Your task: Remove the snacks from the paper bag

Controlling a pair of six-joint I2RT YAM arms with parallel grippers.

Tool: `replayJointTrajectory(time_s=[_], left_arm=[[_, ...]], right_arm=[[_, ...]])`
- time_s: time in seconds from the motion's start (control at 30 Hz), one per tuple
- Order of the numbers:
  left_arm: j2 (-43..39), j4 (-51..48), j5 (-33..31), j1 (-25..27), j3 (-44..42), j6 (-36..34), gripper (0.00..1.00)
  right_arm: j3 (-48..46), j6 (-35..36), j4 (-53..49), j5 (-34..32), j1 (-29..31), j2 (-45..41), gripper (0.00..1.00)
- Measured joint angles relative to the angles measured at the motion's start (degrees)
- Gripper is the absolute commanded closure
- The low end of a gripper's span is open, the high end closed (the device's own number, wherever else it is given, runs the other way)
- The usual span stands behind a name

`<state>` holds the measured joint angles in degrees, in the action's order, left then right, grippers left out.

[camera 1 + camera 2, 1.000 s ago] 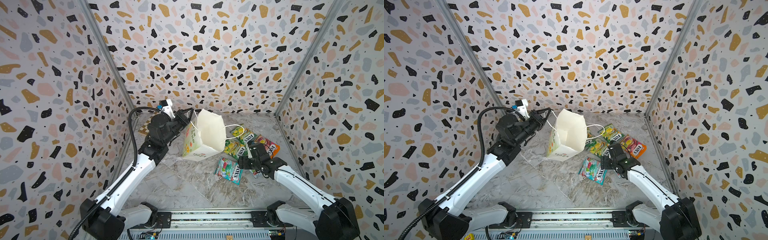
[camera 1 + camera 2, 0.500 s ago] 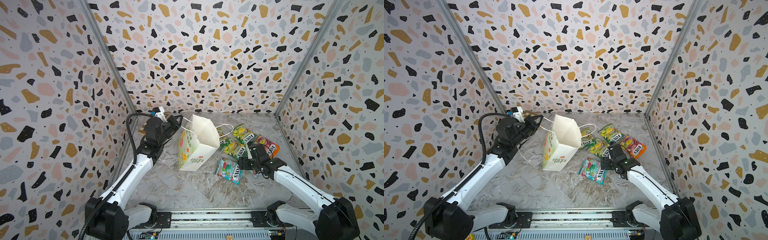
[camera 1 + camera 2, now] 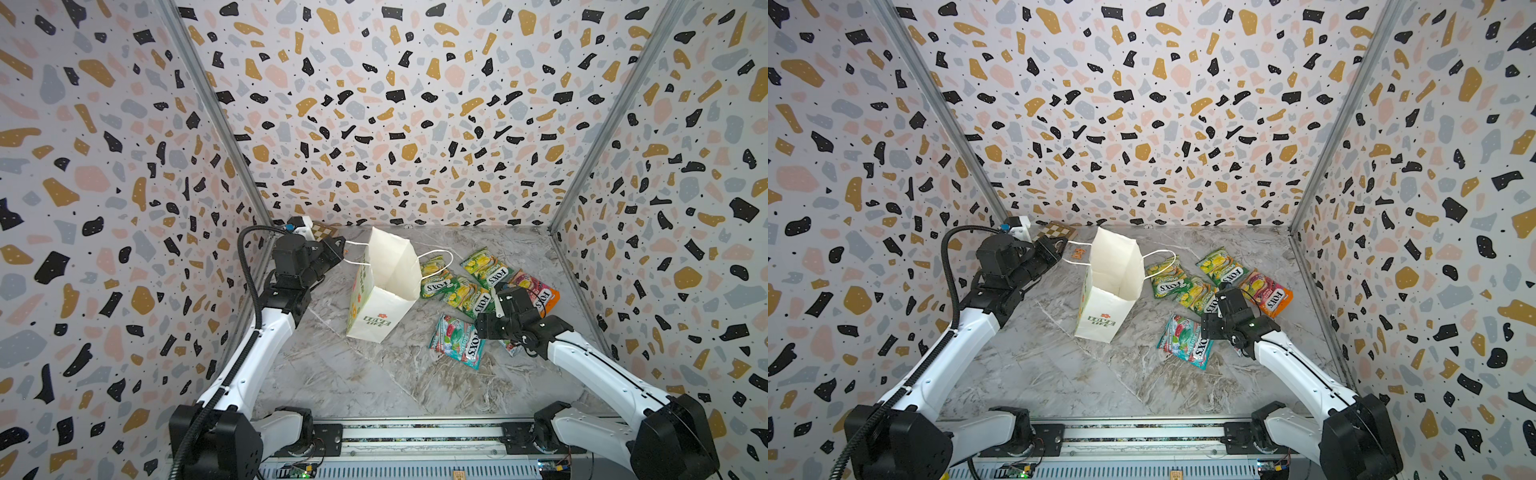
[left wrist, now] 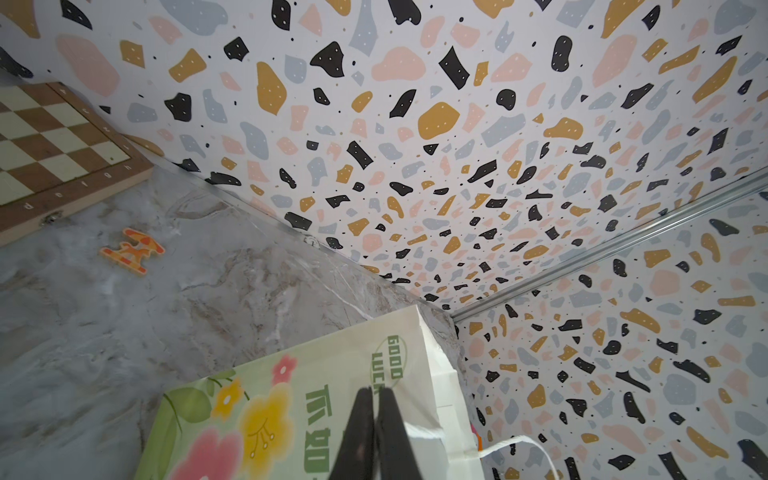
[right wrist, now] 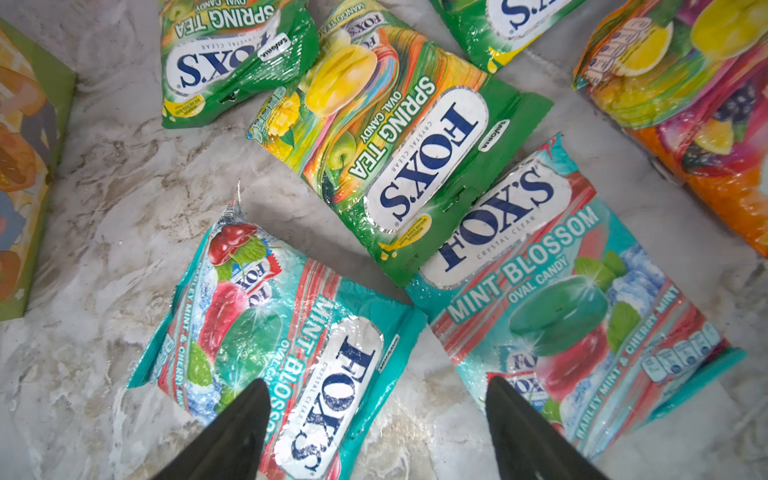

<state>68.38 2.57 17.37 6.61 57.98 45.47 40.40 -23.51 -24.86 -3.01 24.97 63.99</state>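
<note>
While my left jaws pinch the paper bag (image 3: 374, 316) handle (image 3: 356, 242), right jaws gape (empty) above the snacks (image 5: 316, 353).

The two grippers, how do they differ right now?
The left gripper is shut, while the right gripper is open. The left gripper sits beside the paper bag and appears to pinch its cord handle; the right gripper holds nothing. The left gripper points towards the bag's top, whereas the right gripper hovers over the snacks lying on the table. Both are black and tapered.
</note>
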Motion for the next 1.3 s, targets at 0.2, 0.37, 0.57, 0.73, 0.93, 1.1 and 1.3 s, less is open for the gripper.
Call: replayJointTrajectory(time_s=[0.2, 0.37, 0.57, 0.73, 0.93, 1.1, 1.3], left_arm=[[0.0, -4.6, -4.2, -0.9, 0.8, -5.1, 0.97], [-1.3, -8.2, -9.9, -1.2, 1.4, -11.4, 0.79], [-1.3, -11.7, -16.2, -1.3, 2.8, -17.9, 0.43], [-1.7, -13.8, -21.0, -1.3, 3.7, -22.1, 0.18], [-3.4, -15.3, -26.2, -1.3, 5.4, -26.6, 0.04], [-5.2, -15.5, -32.2, -1.3, 6.9, -29.3, 0.00], [-8.6, -15.5, -40.2, -1.3, 6.9, -30.5, 0.00]], right_arm=[[0.0, 0.0, 0.0, 0.1, 0.0, 0.5, 0.17], [0.0, 0.0, 0.0, 0.2, 0.0, 0.5, 0.17], [0.0, 0.0, 0.0, 0.1, 0.0, 0.5, 0.17], [0.1, 0.0, 0.0, -0.5, 0.0, 0.5, 0.17], [0.2, -0.7, 0.5, -2.4, 0.0, 0.5, 0.17], [0.3, -2.0, 1.8, -5.8, -0.2, 0.5, 0.17], [0.3, -4.2, 3.8, -13.2, -1.4, 0.5, 0.17]])
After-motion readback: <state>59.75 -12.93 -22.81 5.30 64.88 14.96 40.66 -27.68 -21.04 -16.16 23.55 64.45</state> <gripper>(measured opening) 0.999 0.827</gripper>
